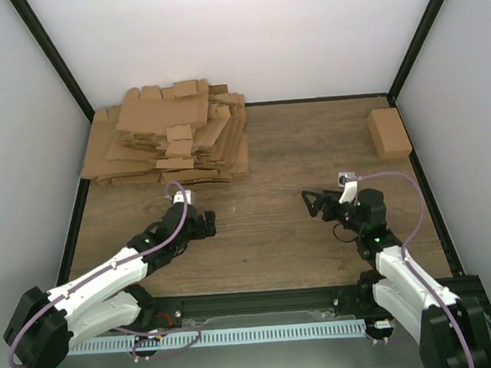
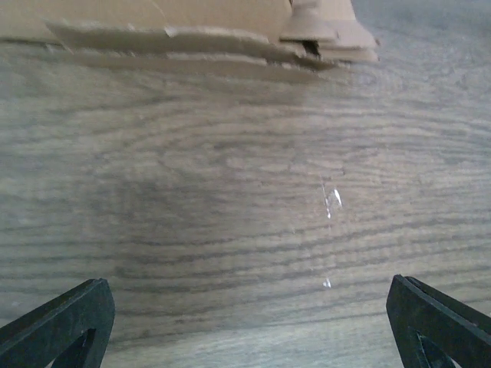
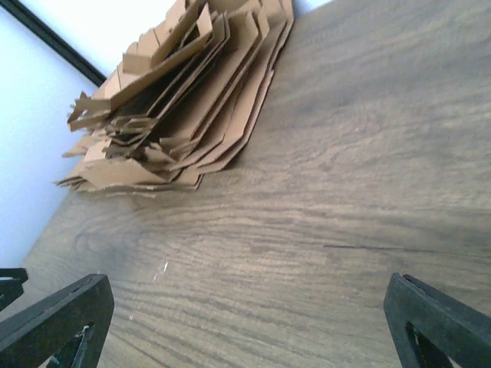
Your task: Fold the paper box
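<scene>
Wood-grain table (image 1: pixel 275 241); plain brown paper box (image 1: pixel 388 132) far-right; cardboard pile (image 1: pixel 171 139) far-left.

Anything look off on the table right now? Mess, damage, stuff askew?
Only the pile of cardboard blanks at the back left: the sheets lie fanned out and crooked, with flaps sticking up and edges overhanging. The paper box by the right wall looks closed and intact. No spills.
</scene>
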Controlling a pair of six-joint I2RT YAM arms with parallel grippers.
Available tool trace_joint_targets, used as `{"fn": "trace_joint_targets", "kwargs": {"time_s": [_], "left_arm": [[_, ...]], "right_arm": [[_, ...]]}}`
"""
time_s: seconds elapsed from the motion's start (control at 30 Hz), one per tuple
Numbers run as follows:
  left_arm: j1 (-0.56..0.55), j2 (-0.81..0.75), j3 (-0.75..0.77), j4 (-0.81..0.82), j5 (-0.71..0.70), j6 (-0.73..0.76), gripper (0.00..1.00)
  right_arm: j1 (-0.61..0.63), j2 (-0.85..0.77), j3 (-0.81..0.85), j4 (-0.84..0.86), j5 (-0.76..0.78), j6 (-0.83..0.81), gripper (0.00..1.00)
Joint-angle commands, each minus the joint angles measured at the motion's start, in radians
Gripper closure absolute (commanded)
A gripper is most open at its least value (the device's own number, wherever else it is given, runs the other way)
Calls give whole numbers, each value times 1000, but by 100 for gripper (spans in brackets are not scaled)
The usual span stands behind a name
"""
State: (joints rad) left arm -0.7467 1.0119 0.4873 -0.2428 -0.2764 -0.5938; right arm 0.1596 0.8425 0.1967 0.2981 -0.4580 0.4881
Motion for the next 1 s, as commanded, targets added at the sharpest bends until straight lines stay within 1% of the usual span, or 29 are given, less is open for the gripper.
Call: {"fn": "trace_joint_targets", "kwargs": {"time_s": [0.0, 0.1, 0.2, 0.33, 0.47, 0.6, 0.77, 0.87, 0.97], "left_arm": [[1, -93, -13, 73, -147, 78, 0], [3, -153, -13, 44, -209, 174, 0], [3, -222, -20, 17, -270, 190, 0], [4, -312, -87, 84, -270, 200, 0], [3, -422, -235, 173, -280, 175, 0], [3, -578, -261, 105, -333, 132, 0], [3, -757, -315, 106, -315, 162, 0], [3, -806, -327, 106, -313, 166, 0], [3, -798, -329, 113, -298, 172, 0]], "right_arm": [[0, -127, 9, -139, 98, 8, 0], [0, -201, 24, -234, 158, -9, 0], [-1, -251, 26, -322, 266, 11, 0], [0, -288, -2, -279, 212, -4, 0], [0, -290, -12, -266, 185, -7, 0], [0, -269, -15, -253, 152, -8, 0], [-1, -257, -10, -255, 170, -3, 0], [1, -257, -10, -257, 168, -5, 0], [1, -258, -10, -260, 167, -5, 0]]}}
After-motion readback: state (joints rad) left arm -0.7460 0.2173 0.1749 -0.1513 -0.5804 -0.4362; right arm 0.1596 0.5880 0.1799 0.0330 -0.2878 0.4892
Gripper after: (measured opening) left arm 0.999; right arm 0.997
